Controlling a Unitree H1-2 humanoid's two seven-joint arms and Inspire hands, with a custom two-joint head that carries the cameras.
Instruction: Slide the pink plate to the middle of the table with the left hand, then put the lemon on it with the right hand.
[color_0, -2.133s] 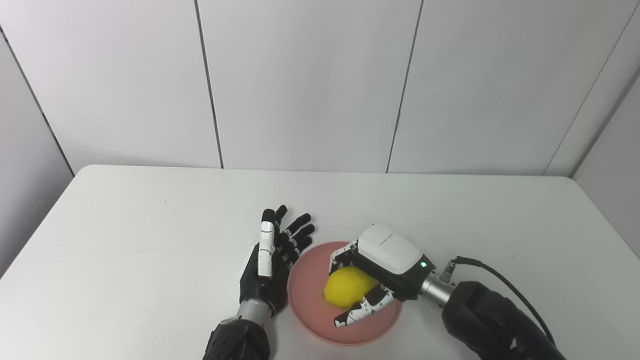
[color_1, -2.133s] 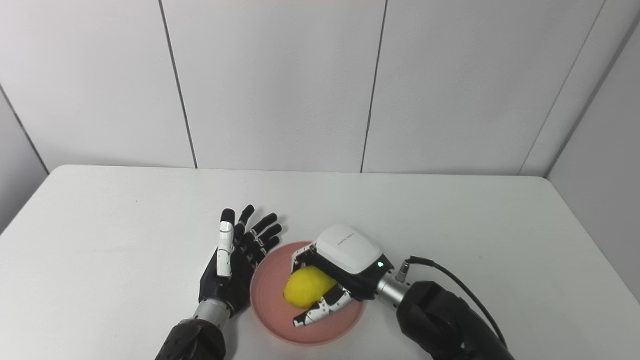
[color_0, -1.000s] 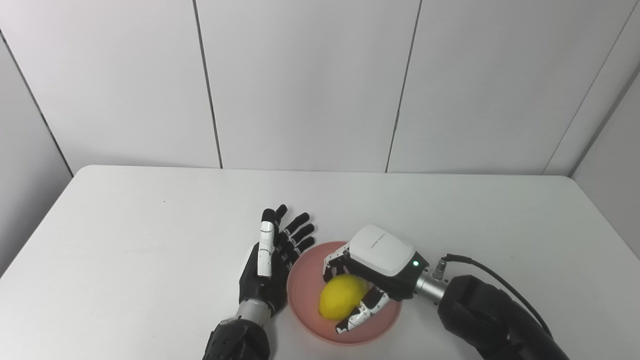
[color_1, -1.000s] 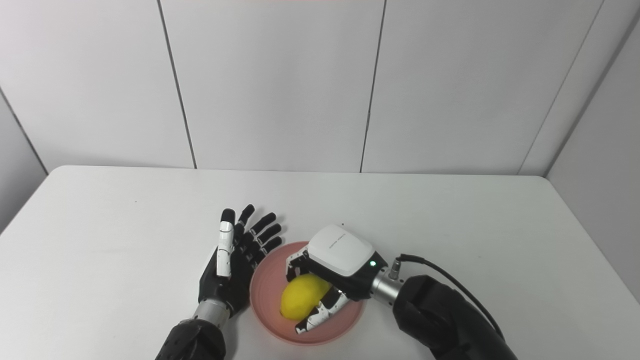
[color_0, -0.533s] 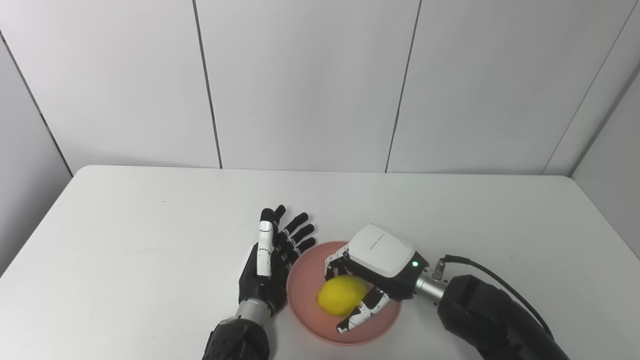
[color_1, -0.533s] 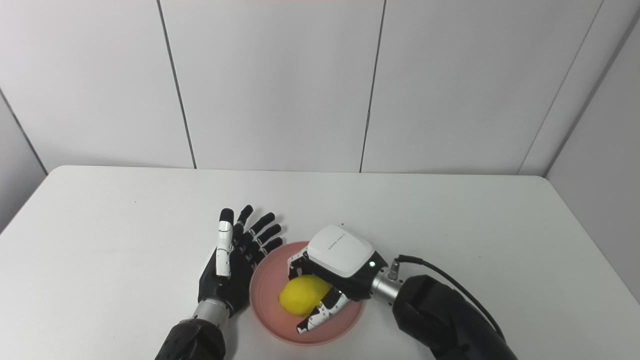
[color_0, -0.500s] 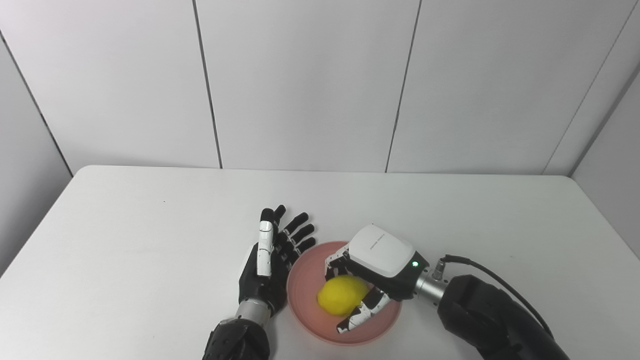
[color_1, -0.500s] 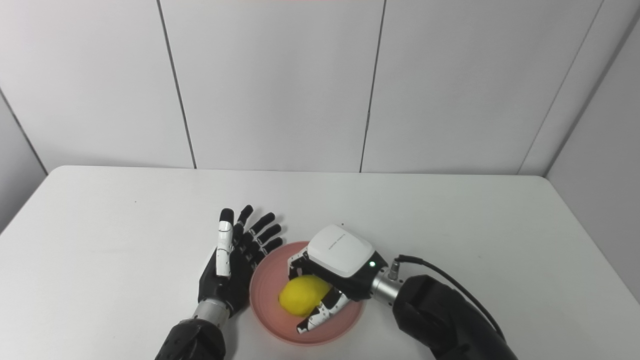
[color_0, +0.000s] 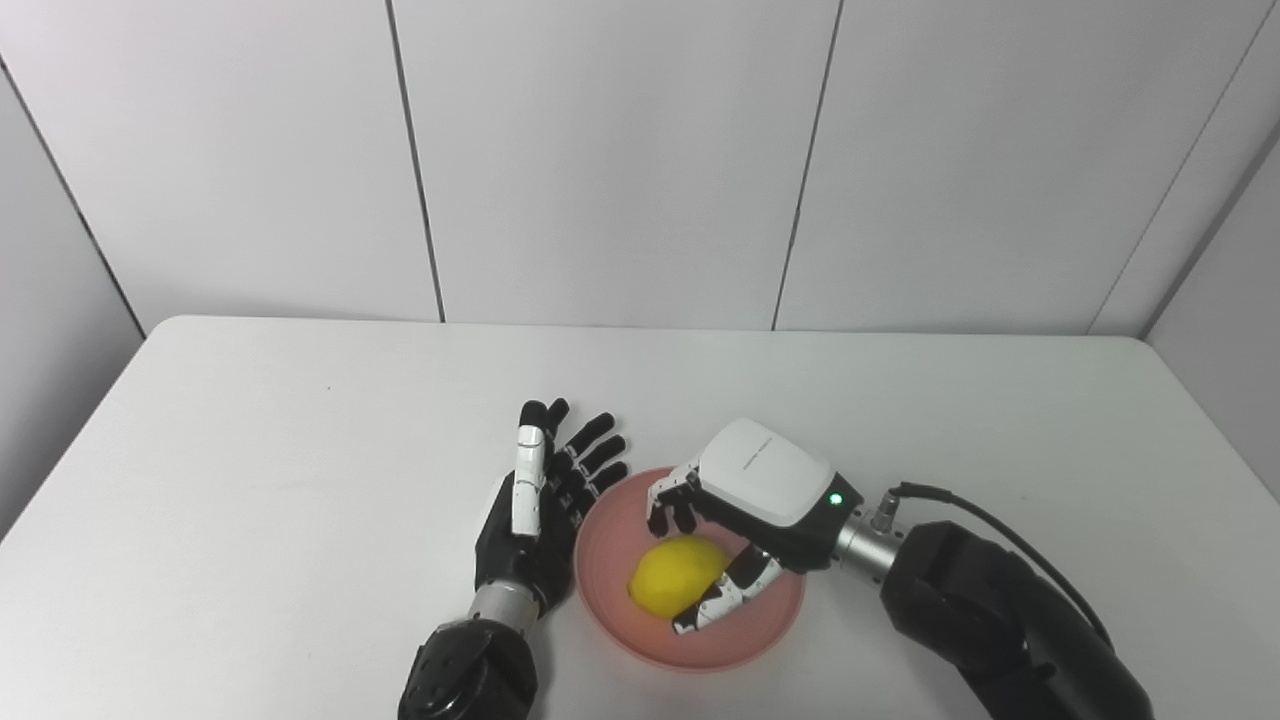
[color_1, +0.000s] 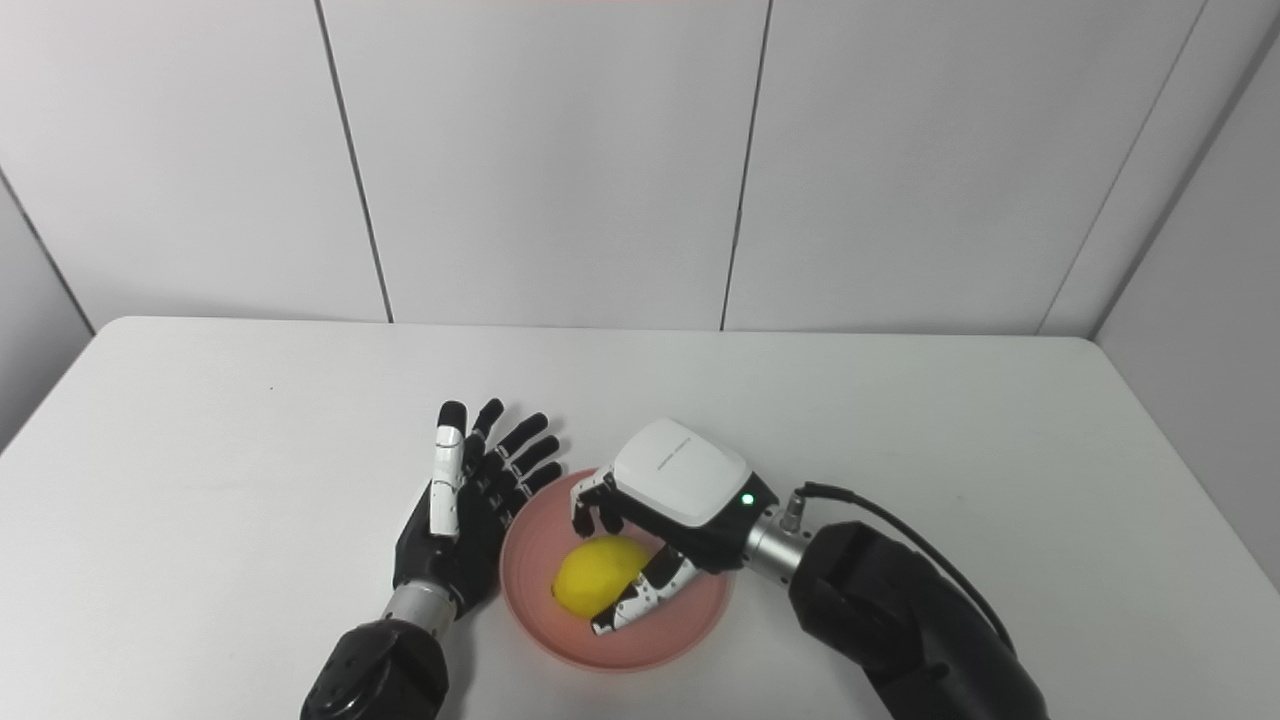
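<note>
A: On the white table (color_0: 250, 450)?
B: Pink plate (color_0: 770, 630) near the front edge, about midway across. Yellow lemon (color_0: 672, 571) lying inside it, left of centre.

A: Right hand (color_0: 745, 505)?
B: Poised over the plate, fingers (color_0: 668, 492) lifted and spread, gripping nothing; thumb (color_0: 725, 595) close beside the lemon, contact hard to judge.

A: Left hand (color_1: 455, 520)?
B: Open and empty, palm toward the plate, fingers splayed, right against the plate's left rim.

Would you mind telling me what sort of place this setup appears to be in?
Probably a robot test cell or lab: a bare white table boxed in by plain white wall panels, with only a pink plate and lemon.
</note>
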